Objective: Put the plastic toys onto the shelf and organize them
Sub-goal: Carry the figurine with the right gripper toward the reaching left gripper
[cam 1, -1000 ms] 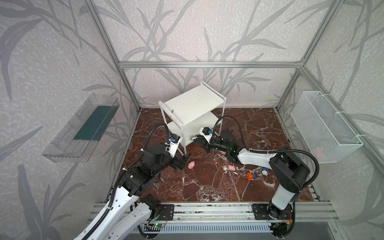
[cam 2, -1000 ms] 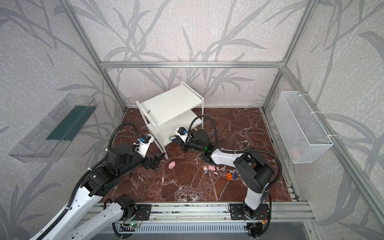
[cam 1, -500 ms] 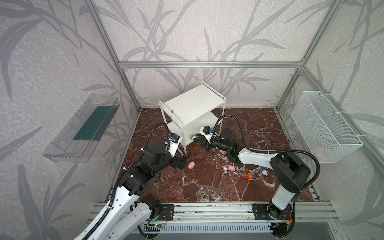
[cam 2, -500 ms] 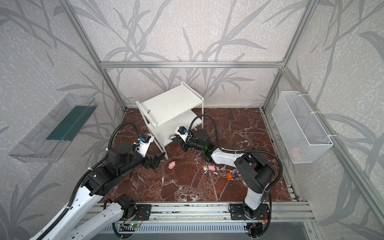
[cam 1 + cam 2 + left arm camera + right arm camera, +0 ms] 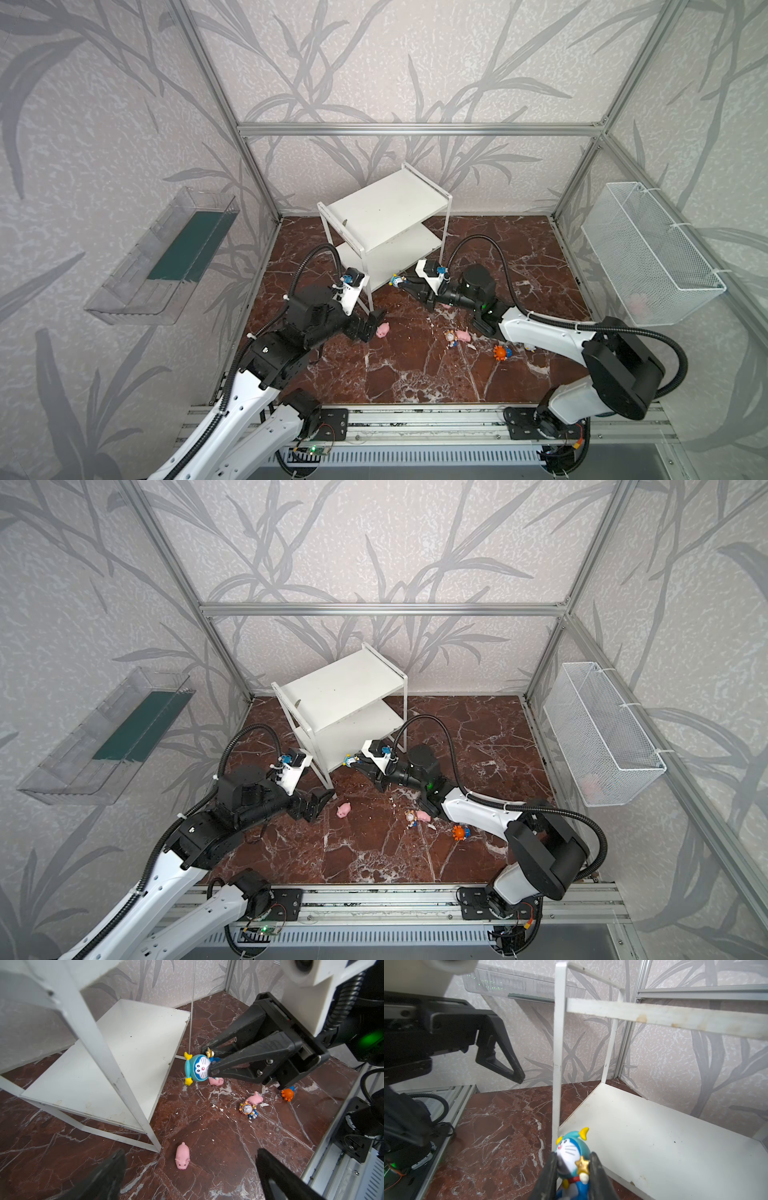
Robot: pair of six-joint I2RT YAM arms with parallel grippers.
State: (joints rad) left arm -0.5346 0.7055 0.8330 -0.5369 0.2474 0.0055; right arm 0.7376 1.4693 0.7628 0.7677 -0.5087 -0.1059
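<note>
The red-brown marble floor (image 5: 415, 374) carries the white shelf (image 5: 386, 208), which stands toward the back, turned at an angle. A small dark speck (image 5: 344, 223) sits near the left edge of its top board. On the floor in front lie a pig (image 5: 382, 330) near the shelf's front leg, a second pig (image 5: 462, 335) touching a figurine (image 5: 451, 337), an orange figurine (image 5: 502, 352) further right, and a third pig (image 5: 216, 1081), partly hidden.

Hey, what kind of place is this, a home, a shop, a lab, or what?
Probably a robot test booth dressed up as a room: two robot arms on a metal rail, aluminium framing holding leaf-patterned wall panels, and a marble-look floor.
</note>
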